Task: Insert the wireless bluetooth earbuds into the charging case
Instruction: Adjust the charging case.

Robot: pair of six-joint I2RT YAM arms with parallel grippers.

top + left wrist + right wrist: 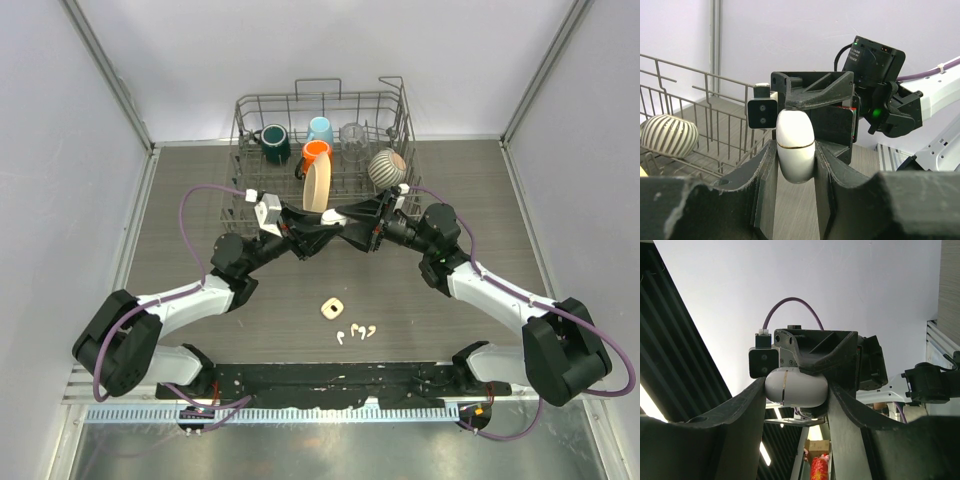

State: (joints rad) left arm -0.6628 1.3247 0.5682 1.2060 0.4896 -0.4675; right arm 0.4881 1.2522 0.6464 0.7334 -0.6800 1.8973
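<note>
Left wrist: left jaws and right jaws clench one white charging case [795,150]

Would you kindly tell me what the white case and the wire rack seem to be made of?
The case looks like hard white plastic with a glossy finish: smooth curves, soft highlights and a thin seam line. The rack looks like metal wire, dull grey and possibly coated: thin straight rods joined in a grid.
</note>
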